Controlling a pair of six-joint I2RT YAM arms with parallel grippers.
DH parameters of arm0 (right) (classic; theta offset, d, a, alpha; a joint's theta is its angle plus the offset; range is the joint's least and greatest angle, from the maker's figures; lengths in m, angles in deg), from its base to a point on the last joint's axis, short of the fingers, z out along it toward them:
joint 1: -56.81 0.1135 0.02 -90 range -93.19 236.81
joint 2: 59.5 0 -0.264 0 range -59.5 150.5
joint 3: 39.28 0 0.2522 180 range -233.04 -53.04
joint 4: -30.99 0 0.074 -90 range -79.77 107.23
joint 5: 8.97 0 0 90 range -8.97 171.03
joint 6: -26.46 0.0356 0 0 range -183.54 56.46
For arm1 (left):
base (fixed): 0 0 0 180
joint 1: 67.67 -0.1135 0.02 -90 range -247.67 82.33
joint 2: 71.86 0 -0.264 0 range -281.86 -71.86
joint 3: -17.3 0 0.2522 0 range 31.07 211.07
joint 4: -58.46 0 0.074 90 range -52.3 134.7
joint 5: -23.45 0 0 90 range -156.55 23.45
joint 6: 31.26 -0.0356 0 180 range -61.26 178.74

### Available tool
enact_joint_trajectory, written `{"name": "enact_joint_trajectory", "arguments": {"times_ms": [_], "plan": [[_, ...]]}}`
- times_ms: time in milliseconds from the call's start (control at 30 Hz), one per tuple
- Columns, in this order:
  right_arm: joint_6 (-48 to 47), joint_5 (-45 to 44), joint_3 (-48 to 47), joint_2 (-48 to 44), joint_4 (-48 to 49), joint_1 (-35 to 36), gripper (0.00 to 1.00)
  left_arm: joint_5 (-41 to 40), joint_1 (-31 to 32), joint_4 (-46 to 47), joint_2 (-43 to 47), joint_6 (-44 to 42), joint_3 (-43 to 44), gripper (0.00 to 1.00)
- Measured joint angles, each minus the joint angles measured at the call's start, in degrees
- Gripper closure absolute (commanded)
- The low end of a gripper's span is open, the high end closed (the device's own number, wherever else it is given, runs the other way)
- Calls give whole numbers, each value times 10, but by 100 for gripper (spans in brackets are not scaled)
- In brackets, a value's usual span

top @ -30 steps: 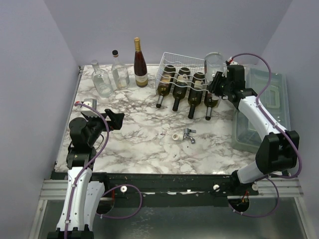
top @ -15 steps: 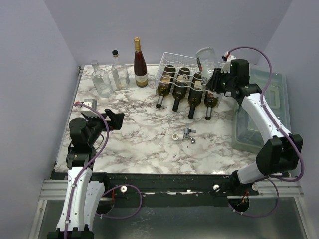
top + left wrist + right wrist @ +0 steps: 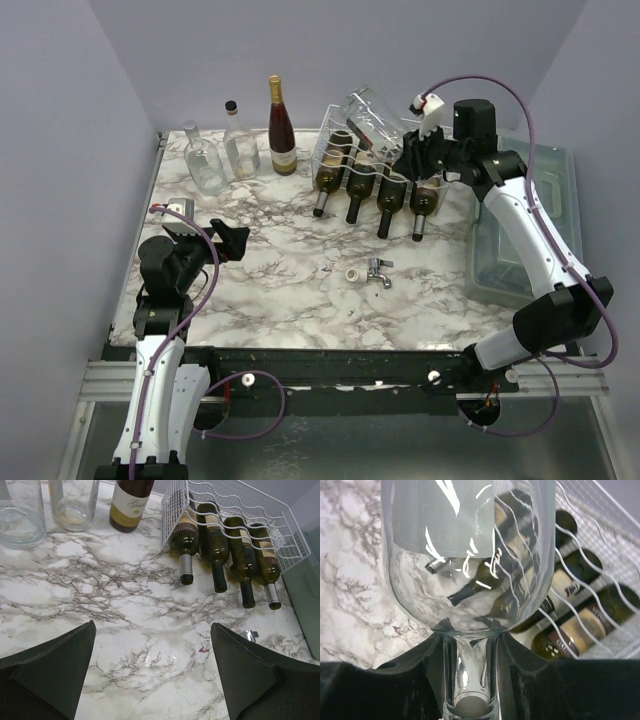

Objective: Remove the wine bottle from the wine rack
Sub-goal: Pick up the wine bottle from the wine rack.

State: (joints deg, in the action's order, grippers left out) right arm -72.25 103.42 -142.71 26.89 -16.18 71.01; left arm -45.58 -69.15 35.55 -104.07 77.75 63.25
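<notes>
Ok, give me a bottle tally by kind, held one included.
Dark bottles lying in the wine rack: 4
Clear bottles, standing: 2
Clear bottle in the right gripper: 1
Red wine bottle, standing: 1
Total: 8

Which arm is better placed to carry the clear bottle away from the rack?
Right. The right claw is shut on the neck of the clear bottle, holding it above the rack. The left claw hangs open, far off at the near left.

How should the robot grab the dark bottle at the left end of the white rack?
By its neck, coming from the front, the arms' side. The leftmost dark bottle lies flat in the wine rack with wires across its body; only the neck pokes out free at the front.
</notes>
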Motion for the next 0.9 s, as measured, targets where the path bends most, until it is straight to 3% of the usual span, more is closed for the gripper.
{"name": "enact_joint_trajectory", "arguments": {"times_ms": [400, 900], "plan": [[-263, 41, -103, 32, -139, 140, 100, 0, 0, 0, 0, -1, 0, 1], [-533, -74, -175, 95, -314, 285, 100, 0, 0, 0, 0, -3, 0, 1]]}}
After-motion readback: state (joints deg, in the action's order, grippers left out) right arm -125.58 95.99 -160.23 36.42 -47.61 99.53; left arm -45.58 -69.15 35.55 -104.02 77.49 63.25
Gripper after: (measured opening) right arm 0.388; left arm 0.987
